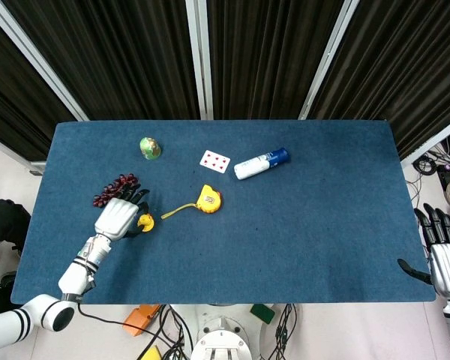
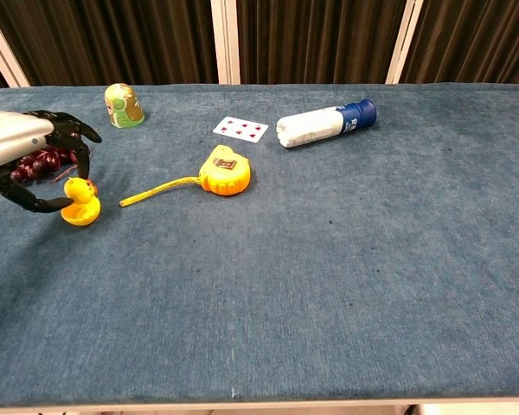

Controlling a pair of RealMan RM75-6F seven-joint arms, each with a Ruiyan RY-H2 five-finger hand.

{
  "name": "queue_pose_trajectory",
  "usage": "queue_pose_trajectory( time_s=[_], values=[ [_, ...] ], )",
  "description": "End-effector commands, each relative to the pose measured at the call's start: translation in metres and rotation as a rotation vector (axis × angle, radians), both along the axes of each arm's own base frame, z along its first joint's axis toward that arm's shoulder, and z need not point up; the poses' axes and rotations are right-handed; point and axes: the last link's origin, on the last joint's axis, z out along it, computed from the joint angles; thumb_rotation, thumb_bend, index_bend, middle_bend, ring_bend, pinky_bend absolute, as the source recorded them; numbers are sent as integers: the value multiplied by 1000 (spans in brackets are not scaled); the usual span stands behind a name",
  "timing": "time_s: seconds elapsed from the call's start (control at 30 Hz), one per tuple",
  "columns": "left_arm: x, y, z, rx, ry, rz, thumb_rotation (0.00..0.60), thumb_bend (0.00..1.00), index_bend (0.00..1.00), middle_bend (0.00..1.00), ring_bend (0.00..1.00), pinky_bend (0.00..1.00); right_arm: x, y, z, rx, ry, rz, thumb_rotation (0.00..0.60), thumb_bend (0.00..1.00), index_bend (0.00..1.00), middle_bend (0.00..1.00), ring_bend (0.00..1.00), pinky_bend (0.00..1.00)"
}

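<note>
Just left of the yellow tape measure (image 2: 224, 172), the left hand (image 2: 30, 156) pinches the small rubber duck (image 2: 80, 201) at a small yellow bowl beside the grapes (image 2: 41, 161), seemingly mid-placement, so release looks next, while the right hand (image 1: 445, 253) idles with fingers spread.

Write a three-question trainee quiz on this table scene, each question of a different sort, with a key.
1. True or false: the left hand pinches the yellow duck by its head.
2. Which thing lies nearest the blue-capped bottle? A) grapes B) playing card C) green figurine
3. Fill in: the tape measure has its yellow strip pulled out towards the ____ hand.

Key:
1. True; thumb and a finger close on the duck, which is at a small yellow bowl.
2. B; the playing card lies beside the bottle, while the grapes and green figurine lie further off.
3. left; the right hand hangs off the table edge, fingers apart.
</note>
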Motion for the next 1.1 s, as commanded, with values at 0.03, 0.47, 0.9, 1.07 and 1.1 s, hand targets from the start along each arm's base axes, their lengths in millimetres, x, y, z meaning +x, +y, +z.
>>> queue_pose_trajectory(
  time_s=[0.03, 0.47, 0.9, 1.07, 1.1],
  values=[
    [-2, -1, 1, -3, 7, 4, 600, 394, 522, 128, 0, 0, 0, 0, 0, 0, -1, 0, 600, 223, 0, 50, 0, 134],
    [2, -3, -6, -26, 20, -9, 600, 391, 431, 111, 0, 0, -2, -2, -1, 2, -4, -6, 600, 224, 0, 50, 0, 139],
    [5, -7, 6, 4, 30, -19, 600, 372, 324, 88, 0, 0, -4, -2, 0, 1, -12, -8, 600, 224, 0, 49, 0, 143],
    [0, -14, 45, 125, -35, 4, 600, 365, 310, 88, 0, 0, -5, -2, 3, -4, -13, -11, 600, 223, 0, 50, 0, 144],
    [-3, -16, 53, 147, -46, 13, 600, 365, 305, 88, 0, 0, -5, -2, 3, -3, -14, -12, 600, 223, 0, 50, 0, 145]
  ],
)
